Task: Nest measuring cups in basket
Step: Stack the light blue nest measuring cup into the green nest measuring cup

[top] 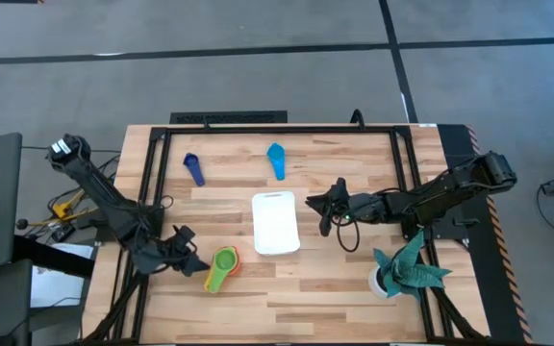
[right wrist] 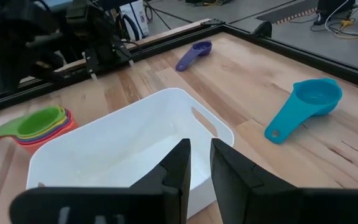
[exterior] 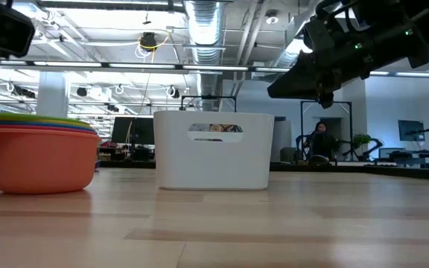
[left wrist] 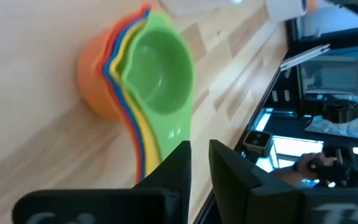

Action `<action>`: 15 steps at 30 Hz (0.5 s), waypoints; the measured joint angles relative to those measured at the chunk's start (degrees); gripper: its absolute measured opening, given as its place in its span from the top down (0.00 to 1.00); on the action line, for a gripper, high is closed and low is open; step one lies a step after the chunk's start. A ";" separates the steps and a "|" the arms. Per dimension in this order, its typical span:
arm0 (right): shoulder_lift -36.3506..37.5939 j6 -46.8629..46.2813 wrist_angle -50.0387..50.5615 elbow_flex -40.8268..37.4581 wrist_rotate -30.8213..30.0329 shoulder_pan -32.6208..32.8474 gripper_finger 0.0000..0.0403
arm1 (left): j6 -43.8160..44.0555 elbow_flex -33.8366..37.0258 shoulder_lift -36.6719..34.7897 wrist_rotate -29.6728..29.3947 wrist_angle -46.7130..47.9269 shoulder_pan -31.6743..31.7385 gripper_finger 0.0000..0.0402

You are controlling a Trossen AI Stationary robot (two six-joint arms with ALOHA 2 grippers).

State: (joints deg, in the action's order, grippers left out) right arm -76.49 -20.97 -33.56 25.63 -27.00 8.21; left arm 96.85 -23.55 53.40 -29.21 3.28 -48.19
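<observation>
The wooden table (top: 354, 279) carries everything, and the white basket (top: 276, 223) sits just ahead of the right gripper (top: 323, 210), empty as far as its inside shows. That gripper hangs above the basket's near wall with its fingers drawn almost together, only a narrow slit between them, and nothing held. Just ahead of the left gripper (top: 187, 252) lies the nested stack of cups (top: 222, 269), green on top of yellow, red and orange, handles fanned toward the fingers; those fingers are likewise nearly closed and empty. Well beyond the right gripper, on the basket's far side, lie the light blue cup (top: 276, 160) and the dark blue cup (top: 193, 169), both loose and apart from each other. The step in hand looks like picking up the stack: the left fingers would need to spread first, then close across the bundled handles, not one alone, so the cups lift together. A low, level carry should keep the stack from sliding apart before it reaches the basket.
</observation>
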 joint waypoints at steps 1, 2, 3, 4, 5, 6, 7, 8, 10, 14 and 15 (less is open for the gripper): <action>0.00 0.00 -0.05 0.00 0.00 0.00 0.79 | -0.94 0.00 -0.82 -0.06 0.38 0.64 0.90; 0.00 0.00 -0.04 0.00 0.00 0.00 0.79 | -1.99 0.00 -1.62 -0.08 1.01 1.41 0.90; 0.00 0.00 0.02 0.00 0.00 0.00 0.79 | -3.16 -0.02 -2.43 -0.06 1.93 2.26 0.91; 0.00 0.00 0.09 0.00 0.00 0.00 0.79 | -4.60 -0.02 -3.33 -0.10 3.36 3.33 0.91; 0.00 0.02 0.17 0.00 0.00 -0.02 0.79 | -6.24 -0.02 -4.19 -0.41 5.17 4.63 0.92; 0.00 0.13 0.31 0.00 0.00 -0.06 0.79 | -8.08 -0.02 -4.99 -1.15 7.10 6.07 0.93; 0.00 0.64 0.39 0.00 0.00 -0.07 0.79 | -10.00 -0.02 -5.75 -1.78 9.38 7.74 0.94; 0.00 1.36 0.52 0.00 0.14 -0.07 0.79 | -12.01 -0.02 -6.49 -2.48 11.63 9.56 0.95; 0.00 1.88 1.08 0.00 1.31 -0.07 0.79 | -16.82 -0.02 -7.55 -2.72 15.15 14.37 0.96; 0.00 1.10 0.96 0.00 5.39 -0.50 0.79 | -31.47 -0.02 -8.56 2.56 15.94 28.20 0.96; 0.00 0.33 0.90 0.00 5.94 -0.51 0.79 | -35.22 -0.02 -8.56 4.76 15.16 32.04 0.96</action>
State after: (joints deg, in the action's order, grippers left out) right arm -76.49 -20.64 -32.66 25.63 -21.06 7.69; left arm 61.63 -23.57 44.84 -24.45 18.44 -16.15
